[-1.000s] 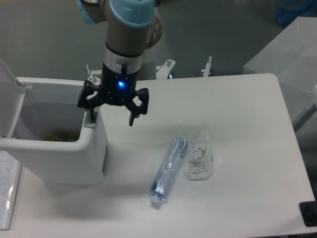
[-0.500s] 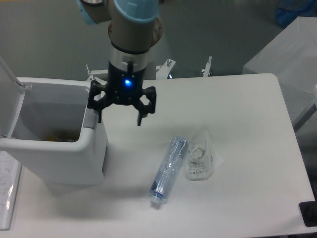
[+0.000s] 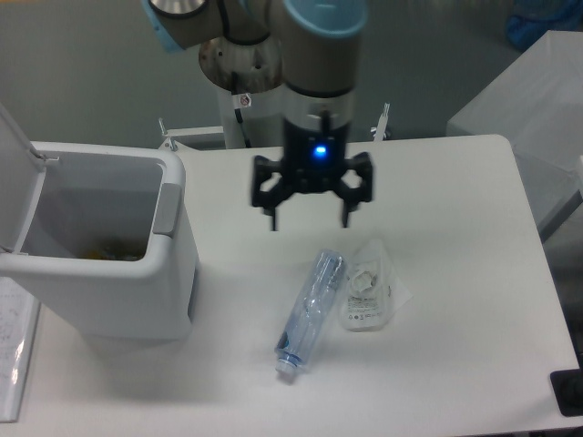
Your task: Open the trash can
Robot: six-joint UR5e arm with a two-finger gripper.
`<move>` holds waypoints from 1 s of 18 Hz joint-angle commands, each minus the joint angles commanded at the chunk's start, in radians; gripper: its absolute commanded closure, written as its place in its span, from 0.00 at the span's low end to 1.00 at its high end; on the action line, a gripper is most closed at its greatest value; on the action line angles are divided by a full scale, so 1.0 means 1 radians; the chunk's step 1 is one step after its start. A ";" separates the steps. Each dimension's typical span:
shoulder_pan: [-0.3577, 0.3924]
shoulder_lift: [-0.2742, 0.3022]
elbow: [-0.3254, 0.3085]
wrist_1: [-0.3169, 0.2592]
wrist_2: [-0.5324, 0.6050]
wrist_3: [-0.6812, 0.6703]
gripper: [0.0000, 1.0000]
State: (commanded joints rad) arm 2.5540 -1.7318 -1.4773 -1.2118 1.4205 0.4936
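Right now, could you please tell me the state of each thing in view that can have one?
trash can: open, lid swung up at the left, some yellowish contents at the bottom.
gripper: open, fingers spread, holding nothing, above the table and clear of the can.
clear plastic bottle: lying on its side, cap end toward the camera.
clear plastic bag: lying flat beside the bottle, crumpled.
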 joint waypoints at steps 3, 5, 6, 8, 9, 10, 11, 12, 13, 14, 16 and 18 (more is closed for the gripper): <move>0.058 -0.011 0.009 -0.002 0.002 0.104 0.00; 0.092 -0.035 0.018 -0.002 0.009 0.189 0.00; 0.116 -0.061 0.021 -0.002 0.011 0.230 0.00; 0.158 -0.089 0.020 -0.003 0.052 0.290 0.00; 0.163 -0.092 0.031 -0.005 0.072 0.319 0.00; 0.167 -0.106 0.047 -0.005 0.078 0.345 0.00; 0.182 -0.126 0.067 -0.005 0.078 0.373 0.00; 0.198 -0.141 0.086 -0.008 0.080 0.403 0.00; 0.207 -0.161 0.097 -0.009 0.080 0.434 0.00; 0.221 -0.181 0.104 -0.009 0.081 0.460 0.00; 0.276 -0.222 0.103 -0.008 0.100 0.520 0.00; 0.331 -0.264 0.109 -0.008 0.144 0.604 0.00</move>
State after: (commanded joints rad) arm 2.8851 -1.9955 -1.3684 -1.2195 1.5644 1.0979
